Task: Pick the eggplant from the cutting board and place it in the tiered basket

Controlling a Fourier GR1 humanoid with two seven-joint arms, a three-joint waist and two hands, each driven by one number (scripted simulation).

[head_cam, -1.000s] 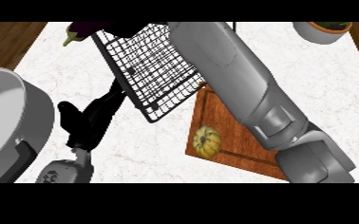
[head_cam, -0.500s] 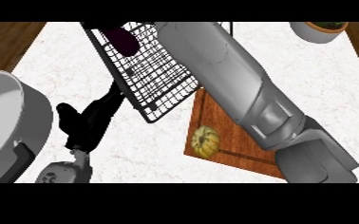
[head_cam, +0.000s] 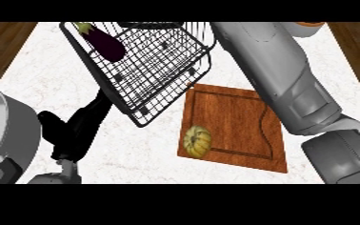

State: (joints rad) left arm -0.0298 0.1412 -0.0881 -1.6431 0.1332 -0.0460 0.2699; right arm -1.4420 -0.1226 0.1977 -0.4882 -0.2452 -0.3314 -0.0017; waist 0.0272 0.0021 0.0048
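Observation:
The dark purple eggplant [head_cam: 100,44] with a green stem lies inside the black wire tiered basket [head_cam: 163,71], at its upper left corner. The wooden cutting board [head_cam: 239,119] sits right of the basket and carries only a small yellow squash [head_cam: 197,140] at its lower left corner. My right forearm [head_cam: 281,76] crosses the board's right side and runs up past the basket's right rim; its hand is out of sight beyond the top edge. My left hand [head_cam: 70,133] rests open at the lower left, fingers pointing up toward the basket's lower edge, holding nothing.
A large grey rounded object [head_cam: 14,133] fills the left edge beside my left hand. An orange-rimmed bowl [head_cam: 309,27] peeks in at the top right. Brown wood strips border the white marble counter [head_cam: 141,152] at both top corners.
The eggplant went from outside the basket's left rim to inside the basket, where it now lies free. The right arm has swung rightward, and the view has shifted.

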